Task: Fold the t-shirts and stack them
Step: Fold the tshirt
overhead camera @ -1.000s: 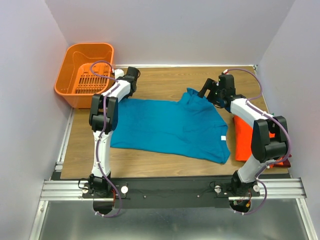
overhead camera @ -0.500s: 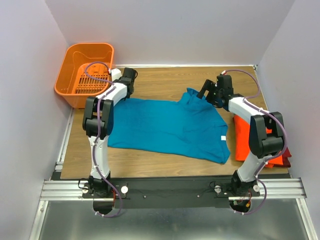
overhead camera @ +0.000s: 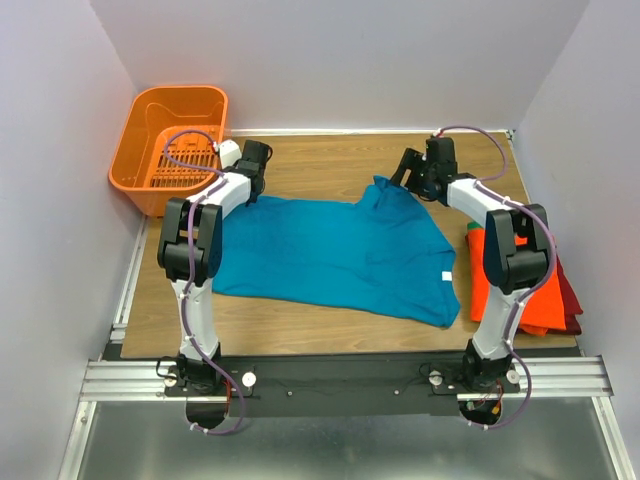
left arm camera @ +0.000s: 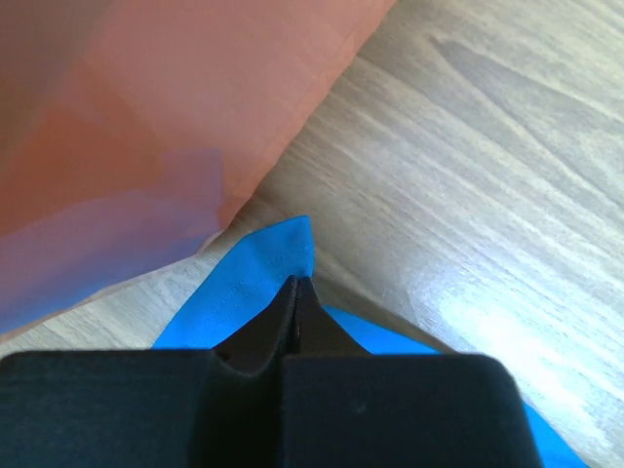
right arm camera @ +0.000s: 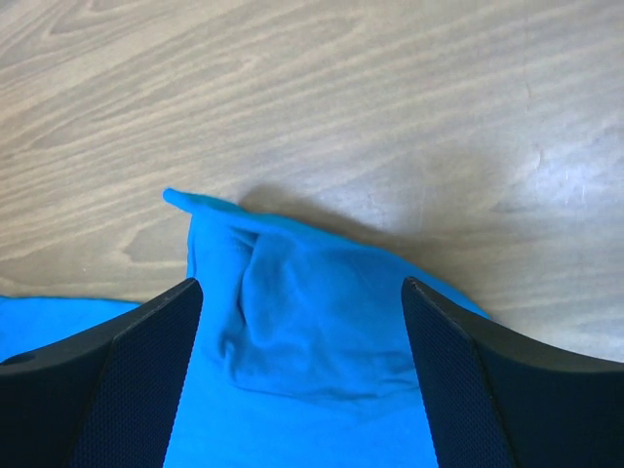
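Across the middle of the wooden table [overhead camera: 300,325] lies the teal-blue t-shirt [overhead camera: 330,250]. It's spread mostly flat, w/ its small white tag [overhead camera: 447,275] showing near the R-side edge.

L gripper [left arm camera: 297,285] is down at the shirt's far-left corner, right by the orange slotted basket [overhead camera: 170,130]. Wrist cam shows the jaws pressed together w/ the cloth corner pinched btw them, and the tip of the corner pokes out past the fingertips. Basket wall is just an orange blur in the top left of that view.

R gripper [right arm camera: 300,290] is at the far-right part of the shirt, over the sleeve [right arm camera: 302,336], which is bunched & folded onto itself. Jaws are spread wide there, one finger on each side of the sleeve, not gripping anything. Can't tell if the tips touch the cloth.

Off at the R edge of the table, well apart from the basket, sits an orange t-shirt [overhead camera: 478,280] w/ a dark red t-shirt [overhead camera: 572,300] peeking out beside it toward the wall. The teal shirt's edge lies just beside the orange one. Both arms reach toward the far side of the table.
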